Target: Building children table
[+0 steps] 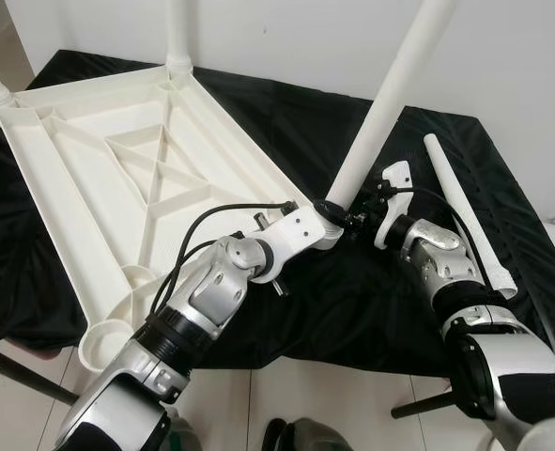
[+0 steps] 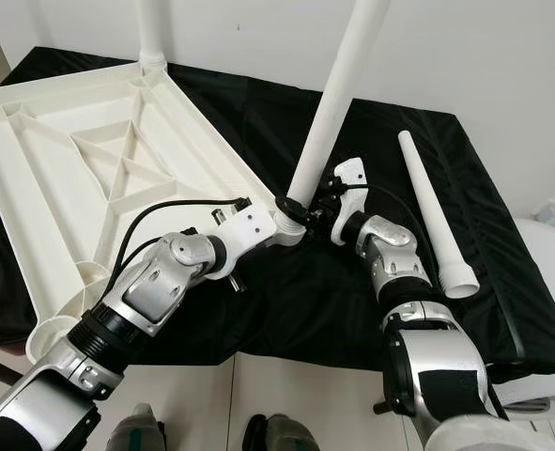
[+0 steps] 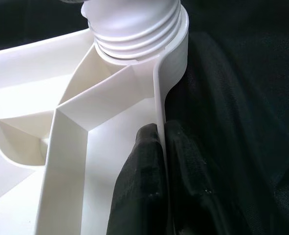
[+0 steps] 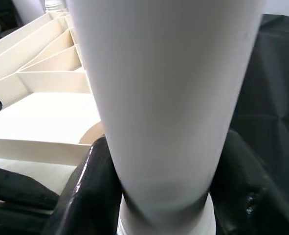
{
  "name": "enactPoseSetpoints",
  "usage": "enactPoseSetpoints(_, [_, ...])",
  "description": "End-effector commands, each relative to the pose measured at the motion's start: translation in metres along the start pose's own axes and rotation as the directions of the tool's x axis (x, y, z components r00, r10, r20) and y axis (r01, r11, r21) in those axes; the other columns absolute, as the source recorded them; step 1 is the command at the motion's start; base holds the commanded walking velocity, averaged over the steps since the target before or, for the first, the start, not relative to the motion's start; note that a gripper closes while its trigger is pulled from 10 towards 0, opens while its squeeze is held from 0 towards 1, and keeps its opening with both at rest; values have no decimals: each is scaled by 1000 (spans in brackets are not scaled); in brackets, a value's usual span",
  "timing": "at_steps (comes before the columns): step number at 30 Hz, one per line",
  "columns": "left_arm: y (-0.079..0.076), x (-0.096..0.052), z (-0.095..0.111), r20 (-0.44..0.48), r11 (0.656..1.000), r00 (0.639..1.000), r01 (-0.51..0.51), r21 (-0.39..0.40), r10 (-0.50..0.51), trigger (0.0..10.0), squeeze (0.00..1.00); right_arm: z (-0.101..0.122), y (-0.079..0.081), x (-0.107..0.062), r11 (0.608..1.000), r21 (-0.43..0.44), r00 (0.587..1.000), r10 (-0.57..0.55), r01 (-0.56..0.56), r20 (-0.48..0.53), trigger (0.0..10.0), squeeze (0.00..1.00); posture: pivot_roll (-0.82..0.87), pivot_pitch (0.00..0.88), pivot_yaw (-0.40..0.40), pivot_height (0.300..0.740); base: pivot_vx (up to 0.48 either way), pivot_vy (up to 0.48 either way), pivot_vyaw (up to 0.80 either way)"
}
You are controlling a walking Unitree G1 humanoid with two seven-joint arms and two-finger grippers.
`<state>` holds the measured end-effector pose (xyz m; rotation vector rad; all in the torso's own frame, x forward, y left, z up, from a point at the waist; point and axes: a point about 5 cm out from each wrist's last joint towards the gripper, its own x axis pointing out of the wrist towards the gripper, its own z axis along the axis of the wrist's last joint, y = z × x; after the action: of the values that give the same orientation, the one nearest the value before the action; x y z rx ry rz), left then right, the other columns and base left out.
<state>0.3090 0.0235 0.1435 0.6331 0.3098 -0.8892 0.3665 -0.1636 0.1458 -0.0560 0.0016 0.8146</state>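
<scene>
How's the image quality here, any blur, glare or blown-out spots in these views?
Left eye view: sharp and evenly lit; the white tabletop keeps its rib detail against the black cloth. Left wrist view: bright plastic near the threaded socket washes out, the cloth goes almost black. Right wrist view: the table leg is very close and soft, with the right tool's fingers glossy.

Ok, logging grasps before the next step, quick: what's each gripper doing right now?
Left gripper: shut on the tabletop rim, by the leg socket.
Right gripper: shut on the leg standing in that socket.
</scene>
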Motion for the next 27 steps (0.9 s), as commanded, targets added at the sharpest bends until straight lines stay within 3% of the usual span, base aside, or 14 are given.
enactPoseSetpoints(1, [-5, 1, 9, 28, 999, 999, 18, 30, -19, 10000, 0, 1, -10, -9, 999, -2, 999, -38, 38, -7, 0, 0, 101, 27, -115, 740, 0, 0, 0])
enactPoseSetpoints(3, [-5, 1, 10, 29, 999, 999, 19, 28, -19, 10000, 0, 0, -11, -11, 999, -1, 999, -33, 33, -7, 0, 0, 97, 27, -115, 740, 0, 0, 0])
enactPoseSetpoints(4, [-5, 1, 10, 30, 999, 999, 19, 28, -20, 10000, 0, -1, -11, -12, 999, -4, 999, -36, 36, -12, 10000, 0, 96, 28, -115, 740, 0, 0, 0])
enactPoseSetpoints(16, [-7, 1, 9, 30, 999, 999, 23, 23, -24, 10000, 0, -13, 2, -10, 997, 68, 999, -42, 40, 32, 10000, 0, 94, 31, -122, 740, 0, 0, 0])
enactPoseSetpoints(21, [-11, 2, 9, 31, 999, 999, 34, 26, -34, 10000, 0, -12, 20, 4, 990, 83, 989, -123, 116, 86, 10000, 0, 90, 30, -122, 740, 0, 0, 0])
enactPoseSetpoints(27, [-11, 2, 9, 31, 999, 999, 37, 27, -37, 10000, 0, -8, 26, 10, 982, 107, 979, -168, 156, 113, 10000, 0, 93, 28, -125, 740, 0, 0, 0])
